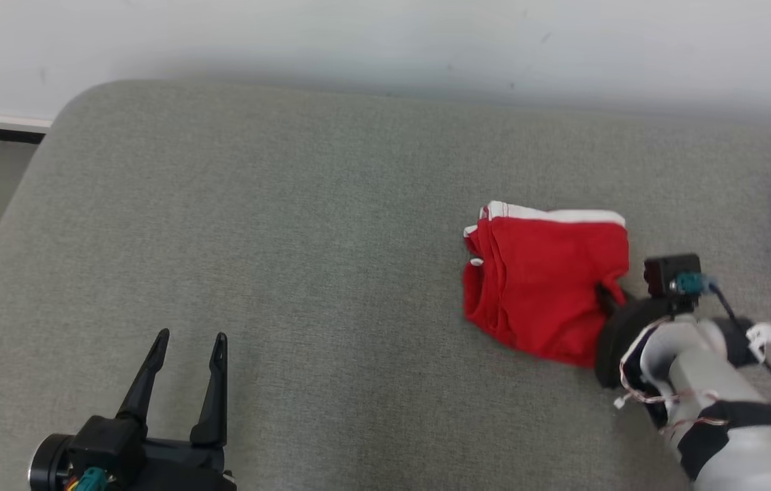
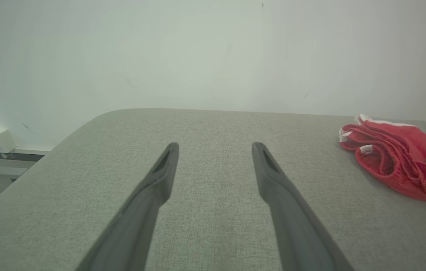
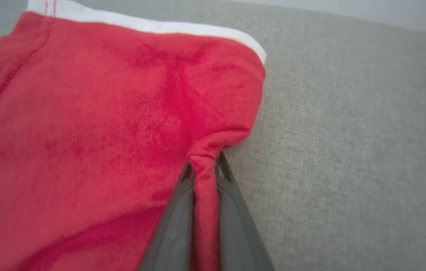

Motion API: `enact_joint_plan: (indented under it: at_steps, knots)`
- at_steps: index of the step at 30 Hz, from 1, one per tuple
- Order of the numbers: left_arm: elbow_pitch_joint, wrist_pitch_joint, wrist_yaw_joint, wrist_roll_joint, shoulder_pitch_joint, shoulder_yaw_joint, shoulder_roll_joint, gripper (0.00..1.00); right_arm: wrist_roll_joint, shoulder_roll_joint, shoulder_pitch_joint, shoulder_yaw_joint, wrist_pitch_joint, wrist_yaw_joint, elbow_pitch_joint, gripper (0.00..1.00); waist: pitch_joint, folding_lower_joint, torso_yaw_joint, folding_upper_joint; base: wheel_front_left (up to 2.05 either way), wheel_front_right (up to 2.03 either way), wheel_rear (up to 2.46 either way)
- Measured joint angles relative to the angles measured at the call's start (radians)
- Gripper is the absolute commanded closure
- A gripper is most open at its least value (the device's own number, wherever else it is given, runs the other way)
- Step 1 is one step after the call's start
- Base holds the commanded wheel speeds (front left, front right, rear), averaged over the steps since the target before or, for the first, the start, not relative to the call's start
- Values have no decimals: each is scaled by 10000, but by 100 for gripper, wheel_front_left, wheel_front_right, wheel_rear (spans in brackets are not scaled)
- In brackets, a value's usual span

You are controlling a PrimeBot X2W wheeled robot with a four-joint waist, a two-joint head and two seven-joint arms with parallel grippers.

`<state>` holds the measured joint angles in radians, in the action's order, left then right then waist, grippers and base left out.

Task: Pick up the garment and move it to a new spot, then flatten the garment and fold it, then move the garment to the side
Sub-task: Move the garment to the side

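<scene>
Red garment [image 1: 549, 279] lies folded; my right hand [image 3: 205, 165] pinches its right edge. Advise low, even drag. Left hand [image 1: 192, 335] wide, idle.

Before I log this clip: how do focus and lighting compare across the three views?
Head view: even, soft light, garment crisp, dim shadow band under the wall. Left wrist view: hazy and washed out, left hand soft-edged. Right wrist view: garment close and blurred, right hand out of focus where it pinches the cloth.
</scene>
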<state>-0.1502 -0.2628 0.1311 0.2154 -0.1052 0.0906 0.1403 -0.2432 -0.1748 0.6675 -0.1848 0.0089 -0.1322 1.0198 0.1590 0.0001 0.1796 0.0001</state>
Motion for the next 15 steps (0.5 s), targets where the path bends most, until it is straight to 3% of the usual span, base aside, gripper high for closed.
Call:
enact_joint_plan:
  at_steps: [9,15]
  knots:
    - [247,2,0,77,-492,100,-46,0,-842,-1912,1516,-2176,1062,2,-1494,100,1023,0,-413,0,0,0,0]
    - [539,0,0,82,-962,73,58,0,-1718,-3643,2409,-2633,1778,2,-2796,100,1932,2,-720,1,0,0,0]
